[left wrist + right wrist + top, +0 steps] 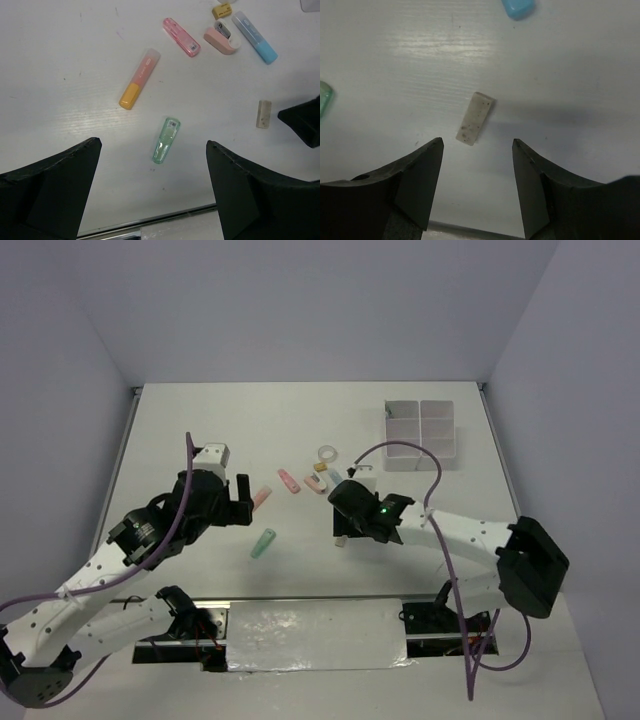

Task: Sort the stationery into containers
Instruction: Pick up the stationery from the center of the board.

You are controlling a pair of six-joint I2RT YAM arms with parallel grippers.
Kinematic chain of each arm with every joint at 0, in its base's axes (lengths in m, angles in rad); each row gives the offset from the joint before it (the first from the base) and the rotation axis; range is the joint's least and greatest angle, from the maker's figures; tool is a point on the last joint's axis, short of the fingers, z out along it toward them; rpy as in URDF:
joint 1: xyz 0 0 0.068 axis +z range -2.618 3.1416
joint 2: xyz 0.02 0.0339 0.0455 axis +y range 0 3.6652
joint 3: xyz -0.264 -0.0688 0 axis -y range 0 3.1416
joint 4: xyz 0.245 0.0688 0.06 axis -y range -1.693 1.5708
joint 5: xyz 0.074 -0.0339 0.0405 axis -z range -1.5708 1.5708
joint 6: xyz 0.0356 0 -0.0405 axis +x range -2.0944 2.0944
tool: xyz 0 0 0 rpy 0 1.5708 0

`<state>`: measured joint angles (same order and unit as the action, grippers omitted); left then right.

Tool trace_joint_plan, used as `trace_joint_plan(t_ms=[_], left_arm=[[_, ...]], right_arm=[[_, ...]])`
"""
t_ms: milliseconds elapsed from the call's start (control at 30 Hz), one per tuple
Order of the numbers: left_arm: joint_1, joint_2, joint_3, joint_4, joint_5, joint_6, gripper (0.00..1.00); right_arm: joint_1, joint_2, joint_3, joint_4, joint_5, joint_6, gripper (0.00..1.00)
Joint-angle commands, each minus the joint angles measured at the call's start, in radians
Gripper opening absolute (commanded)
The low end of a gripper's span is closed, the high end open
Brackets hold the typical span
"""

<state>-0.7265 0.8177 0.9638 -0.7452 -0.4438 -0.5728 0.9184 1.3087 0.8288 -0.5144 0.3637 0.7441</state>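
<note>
The stationery lies loose mid-table. A green stick (263, 543) (166, 140) lies just ahead of my open, empty left gripper (241, 502) (152, 145). An orange-and-pink stick (139, 79), a pink stick (181, 37), a pink clip-like piece (220, 40), a blue stick (254, 37) and a small yellow block (221, 10) lie beyond it. The tan block (475, 118) (263, 114) lies on the table just ahead of my open, empty right gripper (477, 141) (342, 525). A white tape ring (326, 454) lies farther back. The divided white box (420, 432) stands at the back right.
The table's near edge, with a metal strip (150, 225), runs just behind both grippers. My right gripper's black finger (302, 125) shows at the right edge of the left wrist view, beside the tan block. Grey walls close the table in on three sides.
</note>
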Motion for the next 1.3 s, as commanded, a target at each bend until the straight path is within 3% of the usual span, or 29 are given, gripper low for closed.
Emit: trace_joint_plan(t_ms=[0, 633, 733, 833, 900, 1000, 1100, 1267], left_arm=[[0.002, -0.003, -0.008, 0.046, 0.051, 0.040, 0.99], [0.004, 0.020, -0.010, 0.050, 0.070, 0.056, 0.99], [0.004, 0.026, -0.010, 0.052, 0.071, 0.056, 0.99], [0.004, 0.031, -0.008, 0.049, 0.068, 0.057, 0.99], [0.004, 0.032, -0.011, 0.050, 0.067, 0.056, 0.99], [0.004, 0.040, -0.011, 0.049, 0.062, 0.057, 0.99], [0.004, 0.052, -0.007, 0.044, 0.056, 0.053, 0.99], [0.006, 0.066, -0.005, 0.040, 0.047, 0.051, 0.99]], right_arm=[[0.022, 0.102, 0.026, 0.034, 0.024, 0.096, 0.65], [0.039, 0.334, 0.050, 0.157, -0.005, 0.156, 0.53], [0.042, 0.334, 0.061, 0.160, 0.004, 0.156, 0.45], [0.042, 0.345, 0.078, 0.146, 0.015, 0.158, 0.18], [0.043, 0.340, 0.089, 0.139, 0.014, 0.155, 0.10], [0.039, 0.273, 0.101, 0.119, 0.037, 0.138, 0.05], [-0.038, 0.139, 0.113, 0.090, 0.081, 0.100, 0.04], [-0.339, -0.055, 0.125, 0.154, 0.090, 0.098, 0.04]])
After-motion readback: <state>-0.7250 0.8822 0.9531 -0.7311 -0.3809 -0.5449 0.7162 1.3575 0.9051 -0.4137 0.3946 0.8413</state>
